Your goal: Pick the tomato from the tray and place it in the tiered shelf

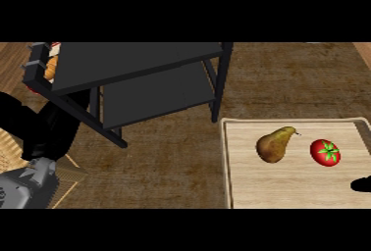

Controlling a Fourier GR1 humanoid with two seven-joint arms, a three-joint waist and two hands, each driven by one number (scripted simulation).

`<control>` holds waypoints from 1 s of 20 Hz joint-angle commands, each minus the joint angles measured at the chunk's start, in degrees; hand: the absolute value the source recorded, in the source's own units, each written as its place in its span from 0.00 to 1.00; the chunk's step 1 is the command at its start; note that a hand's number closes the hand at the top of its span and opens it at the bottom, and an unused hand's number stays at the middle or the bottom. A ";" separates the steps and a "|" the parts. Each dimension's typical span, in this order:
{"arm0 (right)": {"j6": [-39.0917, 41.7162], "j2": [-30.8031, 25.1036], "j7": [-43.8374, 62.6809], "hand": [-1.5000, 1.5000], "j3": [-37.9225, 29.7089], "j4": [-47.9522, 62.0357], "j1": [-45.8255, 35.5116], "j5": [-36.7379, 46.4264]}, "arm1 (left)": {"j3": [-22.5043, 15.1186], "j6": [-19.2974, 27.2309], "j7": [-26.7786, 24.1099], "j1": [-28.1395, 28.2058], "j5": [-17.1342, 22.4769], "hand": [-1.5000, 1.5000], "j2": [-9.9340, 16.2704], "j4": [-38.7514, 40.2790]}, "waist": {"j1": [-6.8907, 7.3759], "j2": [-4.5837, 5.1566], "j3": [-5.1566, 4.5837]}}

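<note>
Now at the pick-up stage, with nothing yet lifted. Tomato (325,152) toward the right of the wooden tray (290,196), green stalk end facing up, just beside a pear (276,145) but apart from it. Right hand (361,185) only a dark sliver at the right edge of the view, over the tray's near right corner and near the tomato; open or closed impossible to tell. Left hand (45,128) at the left edge, above its grey forearm, beside the shelf's near leg; state likewise impossible to tell, nothing visibly held. Tiered shelf (145,61) at upper left on the worktop (290,78), right next to the tray, two dark boards between thin posts. Likely hazards, judged from this layout: rolling of the round, smooth tomato away from a glancing touch, toward the pear or the tray's raised rim; knocking of the pear on any approach from the left; grazing of the rim on a low approach from the right edge. Further risk on the carry across the worktop: striking a post or the edge of the upper board on entry between the boards, with the tomato jolted free or left to roll off a flat board. Crowding also possible near the left hand beside the shelf.
</note>
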 commanded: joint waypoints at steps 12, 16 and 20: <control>-4.77 4.65 5.42 0.00 7.20 2.81 -2.34 10.47 | -0.80 -2.51 -0.13 10.21 0.79 0.50 -1.21 10.31 | 0.36 2.04 -2.18; -6.16 6.75 4.46 0.00 8.93 3.90 -3.17 13.13 | -0.16 -2.87 0.34 9.98 1.56 0.50 -1.56 9.72 | 0.44 1.89 -2.12; -8.77 10.44 2.60 0.00 9.85 7.08 -4.23 14.88 | -0.80 -2.46 -0.12 10.52 0.45 0.50 -2.18 9.33 | 1.02 2.07 -1.99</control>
